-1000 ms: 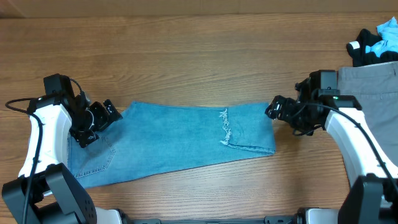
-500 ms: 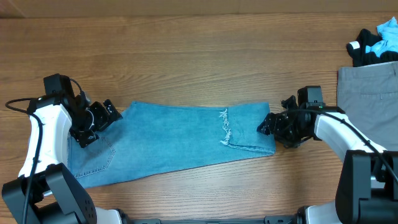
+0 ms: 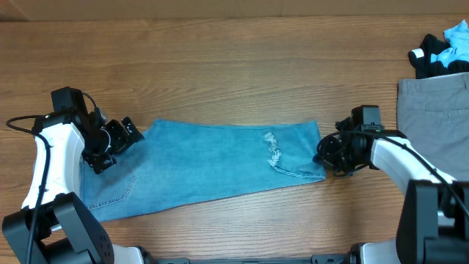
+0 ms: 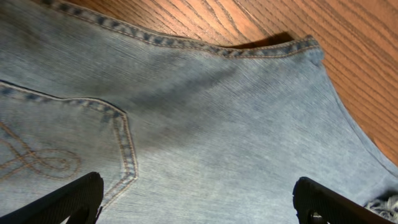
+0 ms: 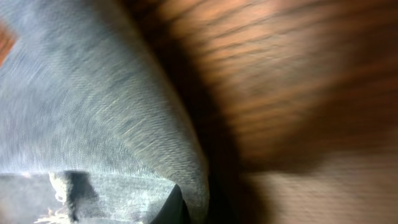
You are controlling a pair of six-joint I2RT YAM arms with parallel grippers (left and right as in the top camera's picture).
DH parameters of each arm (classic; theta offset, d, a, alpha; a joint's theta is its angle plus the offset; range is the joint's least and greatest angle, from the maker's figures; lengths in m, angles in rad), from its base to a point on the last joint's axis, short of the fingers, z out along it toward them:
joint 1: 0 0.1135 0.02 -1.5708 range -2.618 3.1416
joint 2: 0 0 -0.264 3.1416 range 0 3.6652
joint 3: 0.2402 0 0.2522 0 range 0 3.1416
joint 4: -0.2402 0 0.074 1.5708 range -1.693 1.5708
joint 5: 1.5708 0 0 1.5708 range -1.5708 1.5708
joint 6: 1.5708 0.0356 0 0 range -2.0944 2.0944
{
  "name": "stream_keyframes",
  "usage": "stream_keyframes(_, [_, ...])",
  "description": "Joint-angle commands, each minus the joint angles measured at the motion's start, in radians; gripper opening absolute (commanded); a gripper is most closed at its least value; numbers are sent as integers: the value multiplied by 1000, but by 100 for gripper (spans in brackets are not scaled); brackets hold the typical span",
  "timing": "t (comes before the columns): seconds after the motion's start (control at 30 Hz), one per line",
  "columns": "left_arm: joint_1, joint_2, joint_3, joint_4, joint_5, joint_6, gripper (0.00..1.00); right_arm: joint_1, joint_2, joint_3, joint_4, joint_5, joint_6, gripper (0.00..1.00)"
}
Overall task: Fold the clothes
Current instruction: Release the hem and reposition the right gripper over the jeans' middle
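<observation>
The blue jeans (image 3: 212,165) lie flat across the middle of the bench (image 3: 220,66). The top part with the back pocket (image 4: 56,149) is on the left and the leg ends are on the right. The left pincer (image 3: 121,139) is wide open above the top part, close to the pocket. Its two dark fingers (image 4: 68,199) stand far apart and it holds nothing. The right pincer (image 3: 326,154) sits at the leg ends and is clenched tight. From its own camera the blue cloth fills the view right at its tip, so it looks like it has pinched the edge of the jeans there. Some grey trousers (image 3: 436,110) and a little pile of black and blue clothes (image 3: 443,48) wait far off at the right side. I think the job is at a later fold of the jeans, with the grip just made. Next, the right pincer should lift the leg ends and carry them over toward the top part. The left pincer may need to hold that end so the jeans do not slide.
</observation>
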Motion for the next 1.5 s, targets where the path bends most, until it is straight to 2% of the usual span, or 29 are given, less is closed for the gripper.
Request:
stream_keyframes(0.0, [-3, -13, 13, 2, -25, 19, 100, -31, -108, 48, -39, 164, 42, 4])
stream_keyframes(0.13, [-3, -13, 13, 1, -27, 19, 100, -40, -217, 89, -118, 255, 68, 4])
stream_keyframes(0.3, [-3, -13, 13, 0, -27, 19, 100, -19, -368, 132, -187, 278, 67, 4])
stream_keyframes(0.5, [-3, -13, 13, -7, -27, 19, 100, 69, -470, 154, -227, 274, 93, 4])
stream_keyframes(0.63, [-3, -13, 13, -7, -27, 18, 100, 203, -455, 154, -233, 275, 127, 4])
stream_keyframes(0.83, [-3, -13, 13, -13, -27, 19, 100, 428, -342, 154, -136, 330, 280, 4])
stream_keyframes(1.07, [-3, -13, 13, -14, -27, 19, 100, 546, -203, 154, -19, 336, 329, 4])
stream_keyframes(1.23, [-3, -13, 13, -14, -31, 19, 100, 539, -196, 172, -72, 451, 330, 4])
stream_keyframes(1.47, [-3, -13, 13, -10, -31, 19, 100, 431, -220, 343, -328, 656, 307, 4])
